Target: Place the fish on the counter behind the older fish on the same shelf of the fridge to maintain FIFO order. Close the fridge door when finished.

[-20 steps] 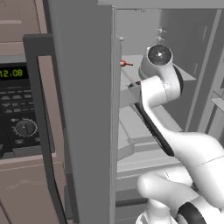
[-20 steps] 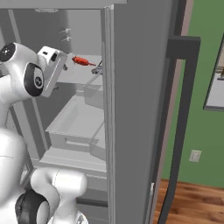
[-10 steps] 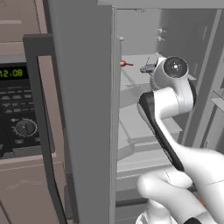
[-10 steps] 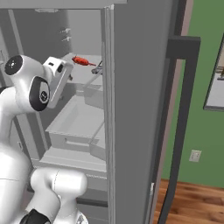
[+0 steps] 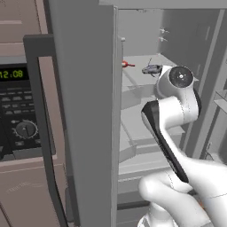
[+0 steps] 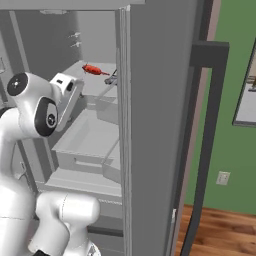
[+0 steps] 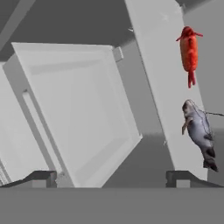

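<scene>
The big grey fridge [image 5: 84, 111] stands open in the kitchen, and its inside is pale grey and white. To the left of it in the left base view is a black oven [image 5: 20, 111] with a green clock and a round knob. In the right base view there is a green wall [image 6: 235, 150] and a brown wood floor [image 6: 220, 232] on the far side of the open door. Inside the fridge a flat pale shelf [image 7: 159, 83] runs across. Two fish lie on this shelf. The small red-orange fish [image 7: 189, 53] lies flat, and the dark grey older fish [image 7: 199, 133] lies just beside it, with a small gap between them. In the right base view the red fish [image 6: 92, 69] sits deeper in the fridge, and the grey fish [image 6: 113, 76] is closer to the door edge, partly hidden by the door. In the left base view the red fish [image 5: 126, 64] peeks out past the door and the grey fish [image 5: 151, 69] is near the robot's round white joint. Below the shelf is a deep white drawer bin [image 7: 78, 109], and nothing can be seen in it. The gripper [image 7: 111, 177] is away from both fish and holds nothing. Its two dark finger tips [image 7: 41, 177] stand wide apart at the bottom of the hand view, in front of the drawer bin. The white arm [image 5: 177, 115] reaches up into the fridge opening.
</scene>
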Tool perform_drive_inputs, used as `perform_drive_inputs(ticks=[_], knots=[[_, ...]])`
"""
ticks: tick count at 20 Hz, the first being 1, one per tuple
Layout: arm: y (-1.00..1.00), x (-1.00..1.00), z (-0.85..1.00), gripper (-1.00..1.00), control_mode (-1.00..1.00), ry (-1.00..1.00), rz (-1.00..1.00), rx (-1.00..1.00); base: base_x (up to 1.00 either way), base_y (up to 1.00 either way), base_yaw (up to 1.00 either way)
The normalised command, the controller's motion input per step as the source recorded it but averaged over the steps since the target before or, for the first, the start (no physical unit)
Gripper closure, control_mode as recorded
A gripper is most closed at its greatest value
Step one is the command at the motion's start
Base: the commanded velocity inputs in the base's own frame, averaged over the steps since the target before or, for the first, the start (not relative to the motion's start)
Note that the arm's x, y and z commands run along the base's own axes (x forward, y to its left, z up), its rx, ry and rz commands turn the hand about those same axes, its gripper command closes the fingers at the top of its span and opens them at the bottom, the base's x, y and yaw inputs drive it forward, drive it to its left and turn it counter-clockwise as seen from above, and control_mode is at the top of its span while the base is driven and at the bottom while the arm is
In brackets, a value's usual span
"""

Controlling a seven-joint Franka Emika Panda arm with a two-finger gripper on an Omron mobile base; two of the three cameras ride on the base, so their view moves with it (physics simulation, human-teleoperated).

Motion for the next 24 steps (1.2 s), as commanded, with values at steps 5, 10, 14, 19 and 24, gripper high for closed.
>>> perform_drive_inputs(ticks=[5, 10, 14, 19, 24], knots=[[0.00, -0.17, -0.05, -1.00, 1.00, 0.00, -0.01, 0.00, -0.78, 0.00, -0.03], [0.00, 0.00, 0.00, -1.00, 1.00, 0.00, 0.00, 0.00, -0.73, 0.00, -0.03], [0.00, 0.00, 0.00, -1.00, 1.00, 0.00, 0.00, 0.00, -0.21, 0.00, 0.00], [0.00, 0.00, 0.00, -1.00, 1.00, 0.00, 0.00, 0.00, -0.10, 0.00, 0.00], [0.00, 0.00, 0.00, -1.00, 1.00, 0.00, 0.00, 0.00, -0.31, 0.00, 0.00]])
